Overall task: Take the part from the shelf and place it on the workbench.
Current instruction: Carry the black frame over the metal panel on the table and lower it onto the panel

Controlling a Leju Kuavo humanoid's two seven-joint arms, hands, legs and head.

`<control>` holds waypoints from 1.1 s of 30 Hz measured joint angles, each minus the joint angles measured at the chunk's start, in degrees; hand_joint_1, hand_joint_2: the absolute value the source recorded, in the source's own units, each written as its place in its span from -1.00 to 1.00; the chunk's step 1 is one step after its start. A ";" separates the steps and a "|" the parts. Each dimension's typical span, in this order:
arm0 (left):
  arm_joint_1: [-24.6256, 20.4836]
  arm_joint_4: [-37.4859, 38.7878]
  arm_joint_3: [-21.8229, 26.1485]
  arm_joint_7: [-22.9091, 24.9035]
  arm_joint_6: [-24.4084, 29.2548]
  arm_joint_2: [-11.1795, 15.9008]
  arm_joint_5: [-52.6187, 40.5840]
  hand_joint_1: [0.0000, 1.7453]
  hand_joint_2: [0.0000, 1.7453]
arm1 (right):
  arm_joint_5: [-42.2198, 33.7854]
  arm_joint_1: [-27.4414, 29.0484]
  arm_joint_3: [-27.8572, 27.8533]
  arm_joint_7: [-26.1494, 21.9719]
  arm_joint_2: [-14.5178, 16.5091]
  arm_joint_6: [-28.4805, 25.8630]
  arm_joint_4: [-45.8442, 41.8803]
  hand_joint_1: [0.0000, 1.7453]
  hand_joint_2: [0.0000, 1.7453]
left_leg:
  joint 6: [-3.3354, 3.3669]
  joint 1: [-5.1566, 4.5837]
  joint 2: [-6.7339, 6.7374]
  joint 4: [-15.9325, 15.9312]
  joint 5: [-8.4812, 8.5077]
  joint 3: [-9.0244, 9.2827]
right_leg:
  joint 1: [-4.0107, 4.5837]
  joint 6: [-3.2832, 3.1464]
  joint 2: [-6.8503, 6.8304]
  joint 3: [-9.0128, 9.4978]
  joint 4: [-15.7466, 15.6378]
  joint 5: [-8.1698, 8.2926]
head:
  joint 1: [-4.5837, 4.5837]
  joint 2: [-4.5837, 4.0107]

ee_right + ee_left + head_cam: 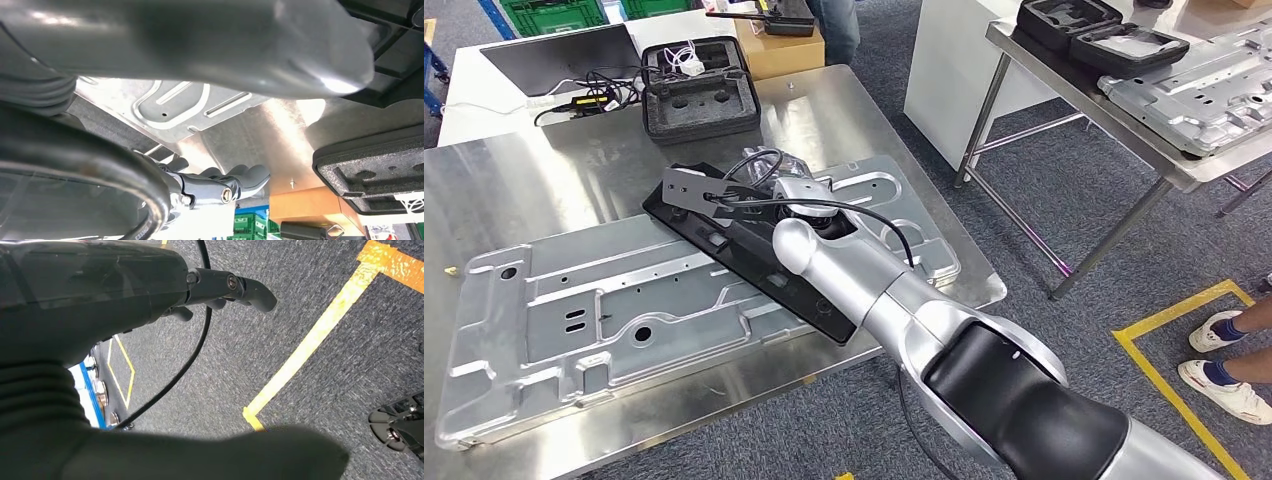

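At mid-left of the head view, a large silver panel [624, 320] is seen flat on the workbench [524, 180]. At centre, the black part [754, 270] is laid slantwise across that panel, with the right hand [799, 200] over its upper edge; whether it is gripped cannot be told. The left hand [220, 290] is hung over carpet, fingers loosely curled, nothing held. A level set-down is advised before the fingers are eased away.
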 joint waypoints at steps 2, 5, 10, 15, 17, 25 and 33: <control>0.02 0.00 0.01 0.01 -0.01 0.01 0.09 -1.00 -1.00 | 0.02 0.00 -0.01 -0.14 0.00 0.01 0.00 -1.00 -1.00 | 0.00 0.00 0.00 0.00 0.00 0.00 | 0.00 0.00 0.00 0.00 0.00 0.00 | 0.00 0.00; 0.07 0.00 0.02 0.01 -0.02 0.02 0.12 -1.00 -1.00 | 0.07 0.00 -0.05 -0.25 -0.01 0.01 -0.01 -1.00 -1.00 | 0.00 0.00 0.00 0.00 0.00 0.00 | 0.00 0.00 0.00 0.00 0.00 0.00 | 0.00 0.00; 0.10 0.00 0.02 0.00 0.00 0.02 0.12 -1.00 -1.00 | 0.10 0.00 -0.45 -0.34 -0.03 -0.02 -0.01 -1.00 -1.00 | 0.00 0.00 0.00 0.00 0.00 0.00 | 0.00 0.00 0.00 0.00 0.00 0.00 | 0.00 0.00; 0.18 0.00 0.02 -0.01 0.00 0.02 0.13 -1.00 -1.00 | 0.09 -0.12 -1.09 -1.05 -0.03 -0.13 -0.01 -1.00 -1.00 | 0.00 0.00 0.00 0.00 0.00 0.00 | 0.00 0.00 0.00 0.01 0.00 0.00 | 0.00 0.00; 0.24 0.00 0.02 0.00 0.01 0.02 0.20 -1.00 -1.00 | 0.01 -0.22 -1.23 -1.84 0.01 -0.27 -0.02 -1.00 -1.00 | 0.00 0.00 0.00 0.00 0.00 0.00 | 0.00 0.00 0.00 0.01 0.00 0.00 | 0.00 0.00; 0.59 0.00 0.08 -0.01 0.04 0.04 0.88 -1.00 -1.00 | -1.38 -0.86 -2.52 -8.22 2.34 -0.37 -1.87 -1.00 -1.00 | 0.00 0.01 0.01 -0.01 0.00 0.00 | 0.01 0.00 0.01 0.01 0.02 0.00 | 0.00 0.00; 1.11 0.00 0.63 0.00 0.32 0.17 2.12 -1.00 -1.00 | -10.97 -0.14 0.27 -11.97 5.82 4.07 -12.55 -1.00 -1.00 | 0.00 0.04 0.03 -0.02 0.00 -0.01 | 0.03 -0.01 0.01 0.00 0.02 -0.02 | 0.00 0.00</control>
